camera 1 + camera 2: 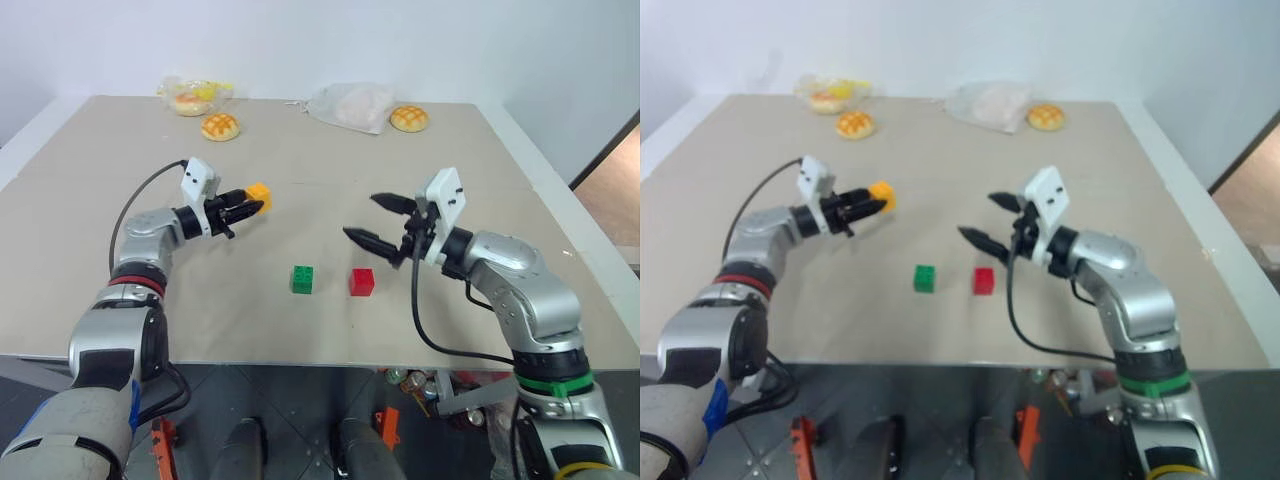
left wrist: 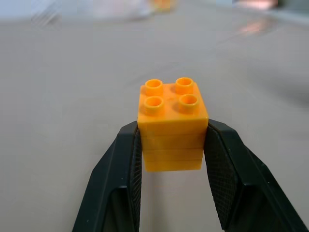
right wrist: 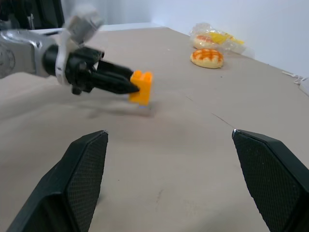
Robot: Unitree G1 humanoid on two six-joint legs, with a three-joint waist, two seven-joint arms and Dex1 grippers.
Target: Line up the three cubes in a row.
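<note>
My left jaws (image 1: pixel 247 204) are clamped on the orange cube (image 1: pixel 259 195), holding it clear above the surface (image 1: pixel 300 150), studs up. Nearer me, the green cube (image 1: pixel 302 279) and red cube (image 1: pixel 362 282) sit side by side on the surface, a small gap between them. My right jaws (image 1: pixel 378 220) hang wide and hold nothing, just beyond the red cube.
</note>
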